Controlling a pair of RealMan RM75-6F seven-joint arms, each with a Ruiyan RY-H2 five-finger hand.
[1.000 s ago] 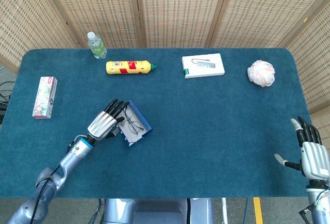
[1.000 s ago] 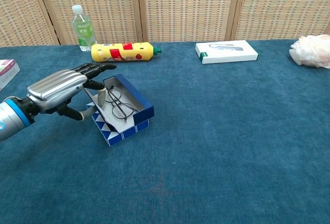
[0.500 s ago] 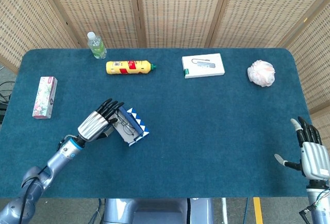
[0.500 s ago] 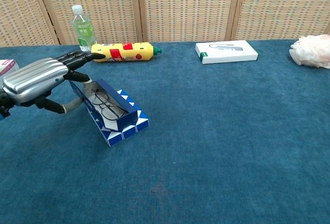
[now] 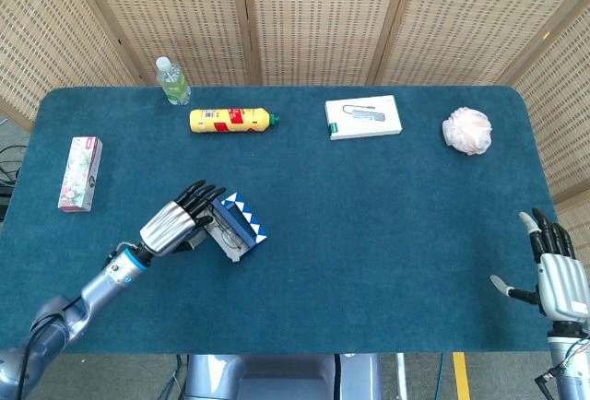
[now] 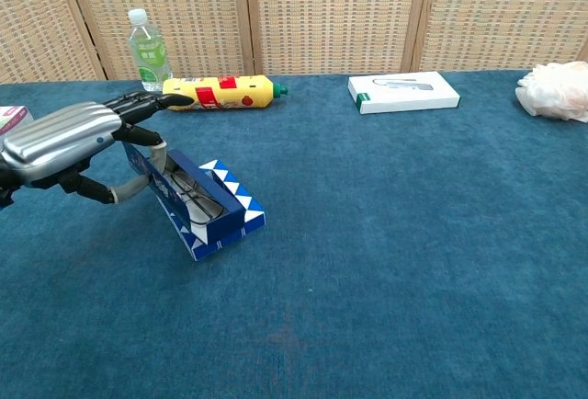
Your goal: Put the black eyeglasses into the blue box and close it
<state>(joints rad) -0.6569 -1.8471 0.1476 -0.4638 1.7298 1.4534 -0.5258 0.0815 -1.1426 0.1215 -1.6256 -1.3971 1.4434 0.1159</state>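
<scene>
While the counter (image 5: 369, 234) carries everything, my left robot hand (image 6: 64, 142) pinches the edge of the partly raised lid of the blue box (image 6: 207, 206). Black eyeglasses (image 6: 188, 195) lie inside, visible through the remaining gap from the chest view. Only the head view shows my right robot hand (image 5: 558, 276), fingers spread and empty, at the counter's near right edge.

The dark teal carpeted worktop (image 5: 369, 216) carries a clear plastic water bottle (image 5: 172, 81), yellow squeeze bottle (image 5: 231, 120), flat white carton (image 5: 362, 116), crumpled white-pink bag (image 5: 466, 130), floral pink packet (image 5: 80, 172) and blue box with white triangles (image 5: 236, 227).
</scene>
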